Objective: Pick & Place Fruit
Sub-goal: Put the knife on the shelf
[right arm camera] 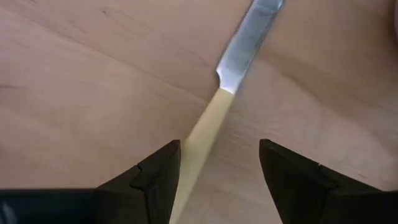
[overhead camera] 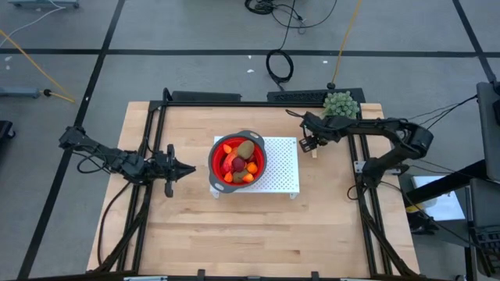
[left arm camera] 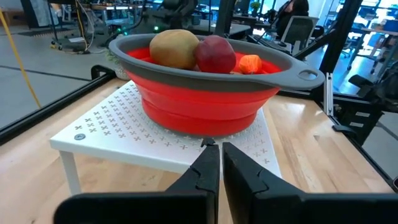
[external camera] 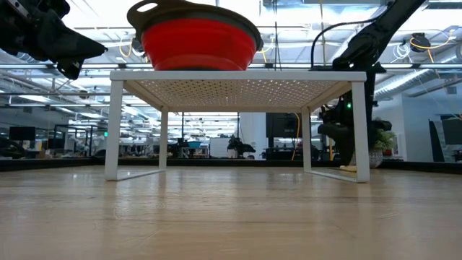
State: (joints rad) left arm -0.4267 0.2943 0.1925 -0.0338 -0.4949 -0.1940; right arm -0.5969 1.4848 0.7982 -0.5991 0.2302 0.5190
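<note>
Right wrist view: gripper [right arm camera: 219,180] open (astride knife [right arm camera: 214,118]).

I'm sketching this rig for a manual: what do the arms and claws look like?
Both arms are dark, jointed segments with black cables trailing along them. The left claw and right claw each have two black, angular, wedge-shaped fingers. No markings show.

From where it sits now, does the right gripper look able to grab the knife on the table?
Probably yes. The right gripper is open, low over the wooden table, its fingers on either side of the knife handle. Nothing lies between them; the white rack stands clear to one side.
</note>
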